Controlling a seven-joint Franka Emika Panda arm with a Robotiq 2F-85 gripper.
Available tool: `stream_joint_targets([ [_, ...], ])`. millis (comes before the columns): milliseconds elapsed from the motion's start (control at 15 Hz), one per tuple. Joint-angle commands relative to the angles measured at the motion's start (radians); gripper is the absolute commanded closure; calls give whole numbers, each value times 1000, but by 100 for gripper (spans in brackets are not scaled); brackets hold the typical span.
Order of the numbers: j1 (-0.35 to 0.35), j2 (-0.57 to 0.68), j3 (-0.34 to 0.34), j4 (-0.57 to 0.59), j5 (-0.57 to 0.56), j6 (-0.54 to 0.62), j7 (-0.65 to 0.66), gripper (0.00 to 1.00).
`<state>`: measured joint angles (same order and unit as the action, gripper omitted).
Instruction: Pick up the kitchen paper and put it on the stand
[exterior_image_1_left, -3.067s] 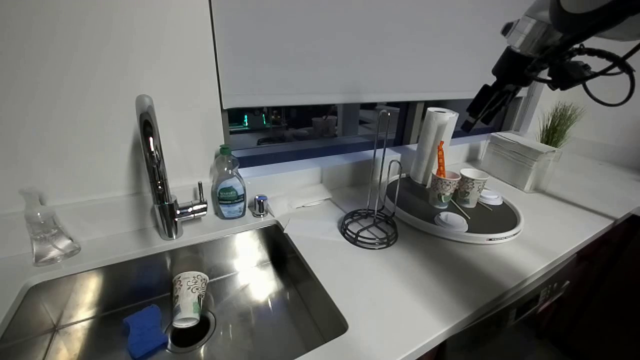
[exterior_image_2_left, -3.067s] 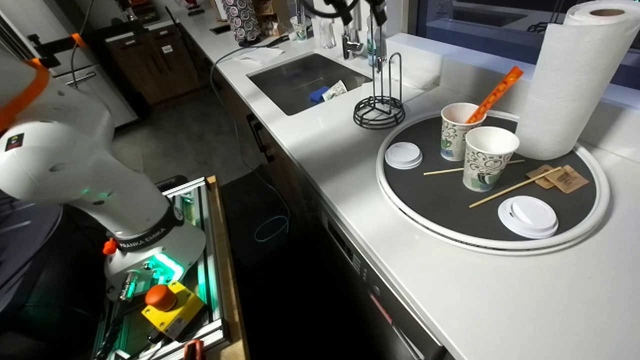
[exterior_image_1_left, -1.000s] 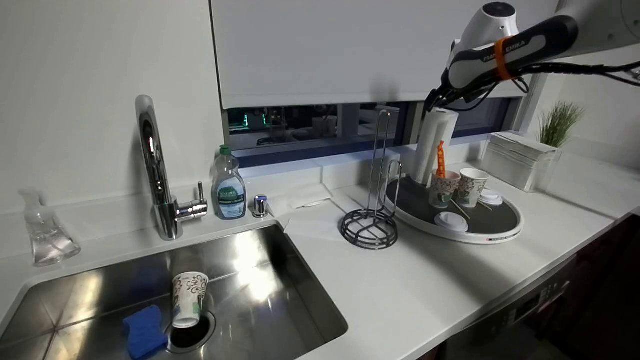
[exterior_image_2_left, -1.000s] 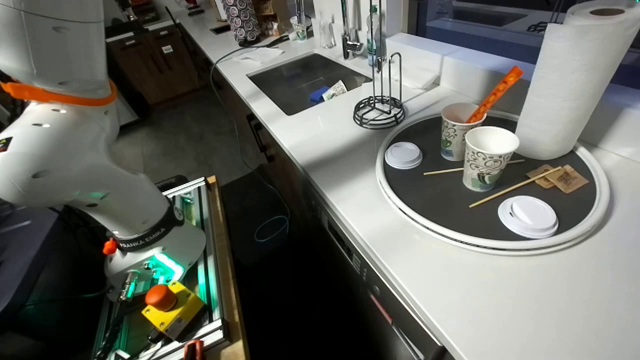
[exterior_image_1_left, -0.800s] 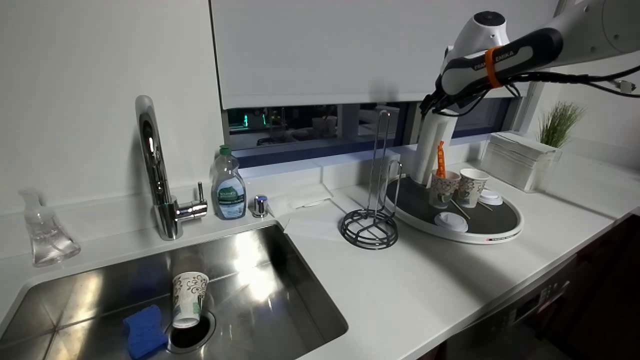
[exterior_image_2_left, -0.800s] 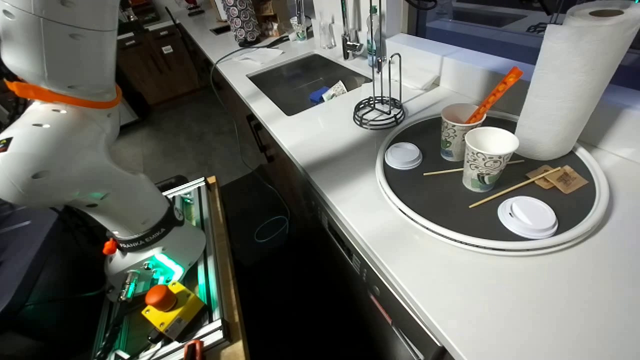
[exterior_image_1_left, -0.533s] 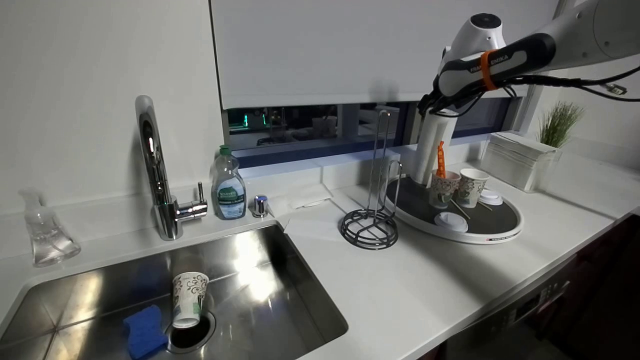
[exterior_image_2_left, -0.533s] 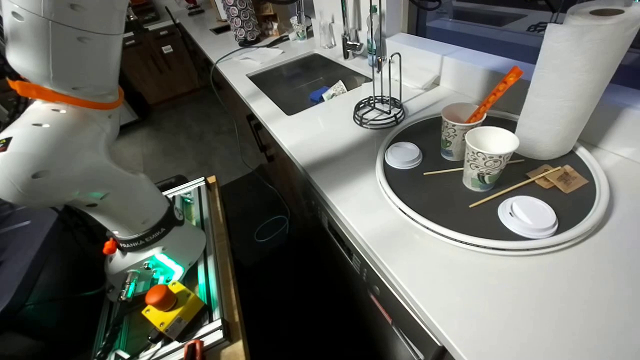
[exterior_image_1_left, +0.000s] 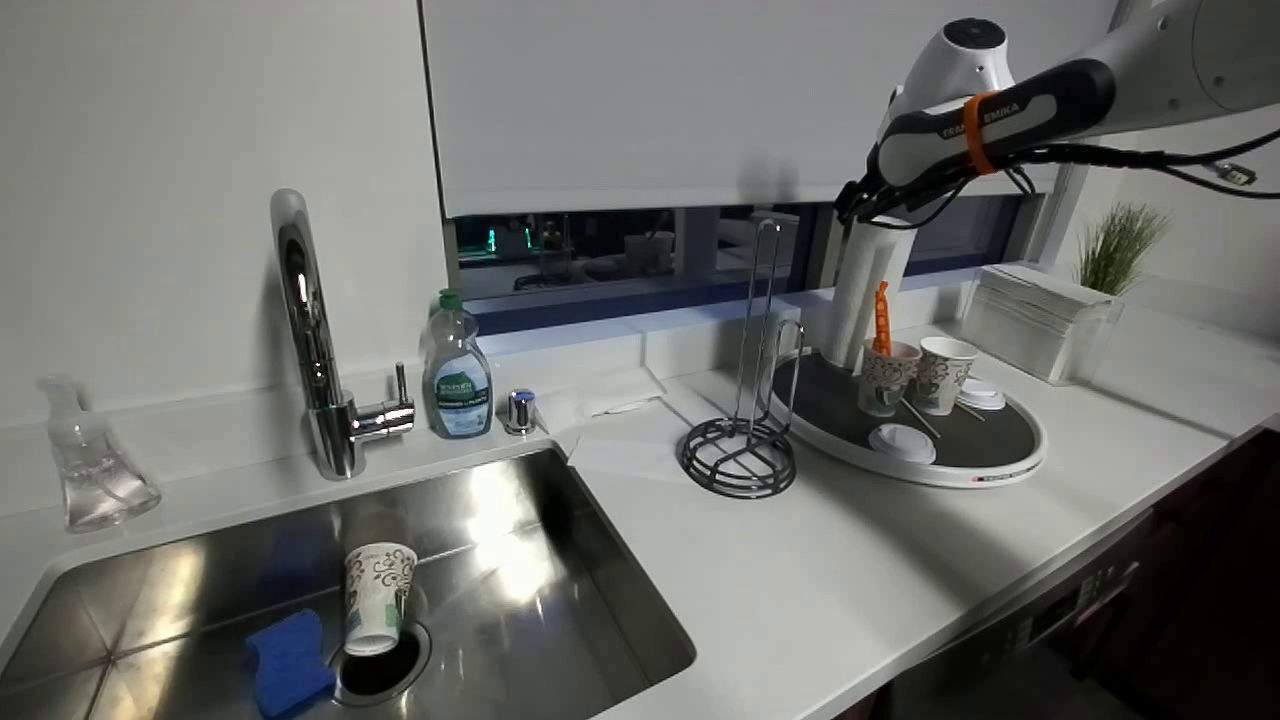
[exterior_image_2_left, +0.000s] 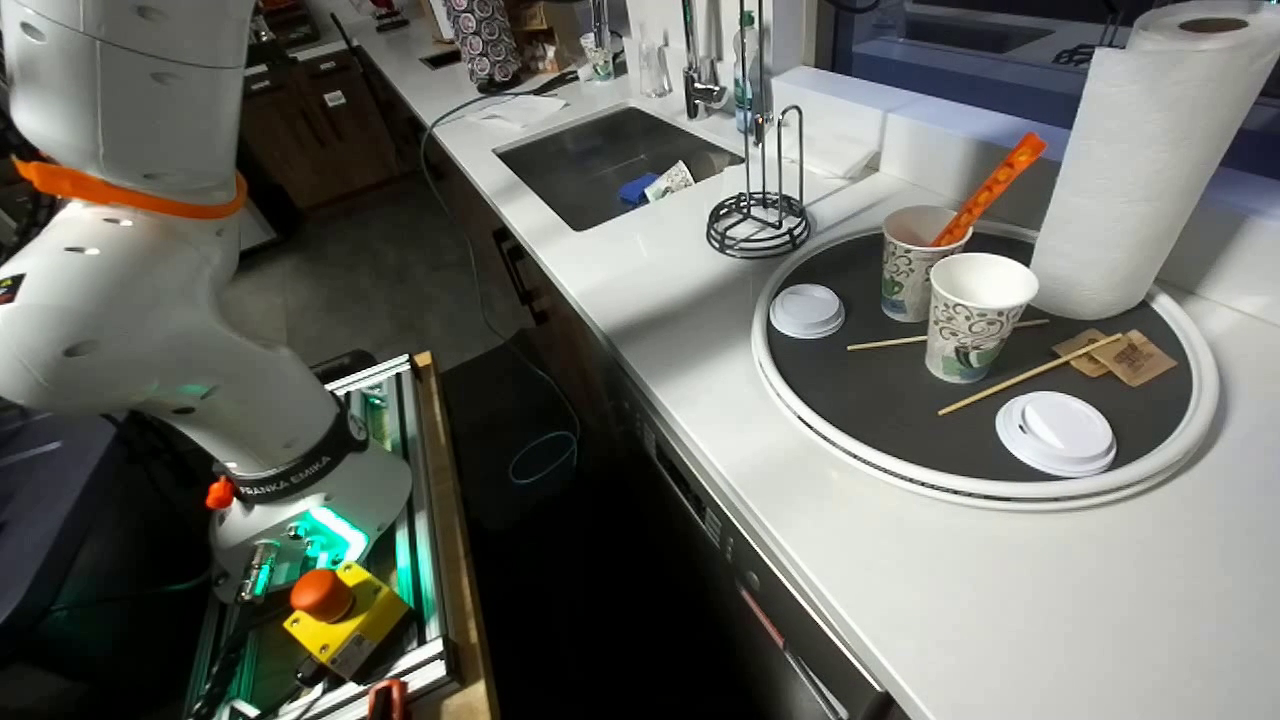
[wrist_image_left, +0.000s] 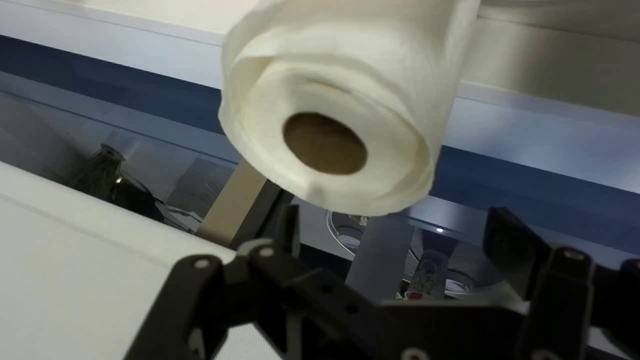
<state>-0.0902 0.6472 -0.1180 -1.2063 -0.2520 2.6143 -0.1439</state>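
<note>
Gripper (wrist_image_left: 395, 230) brought leftward to paper roll (exterior_image_1_left: 859, 295), upper right in an exterior view; jaws apart, nothing held; grasp likely pending.

White kitchen paper (exterior_image_2_left: 1140, 185) upright, dark stand (exterior_image_1_left: 739, 424) apart

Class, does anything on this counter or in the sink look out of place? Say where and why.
Yes: a paper cup lies on its side in the sink, at the drain; odd, since two similar cups stand upright on the round tray.
</note>
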Motion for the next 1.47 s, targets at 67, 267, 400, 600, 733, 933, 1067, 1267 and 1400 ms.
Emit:
stream_joint_targets([
  [67, 13, -27, -8, -34, 14, -62, 46, 18],
  [267, 13, -28, -5, -41, 18, -77, 66, 24],
  [400, 14, -28, -6, -43, 18, -87, 76, 24],
  [600, 15, -26, -7, -40, 19, -99, 93, 27],
  [733, 15, -23, -7, -38, 20, -104, 102, 48],
  [933, 16, -19, -9, -32, 19, -99, 114, 77],
  [1067, 15, -19, -12, -30, 17, -99, 120, 92],
  [1267, 19, -47, -34, -33, 1, -106, 137, 96],
  [1400, 25, -102, -50, -47, -19, -85, 133, 99],
])
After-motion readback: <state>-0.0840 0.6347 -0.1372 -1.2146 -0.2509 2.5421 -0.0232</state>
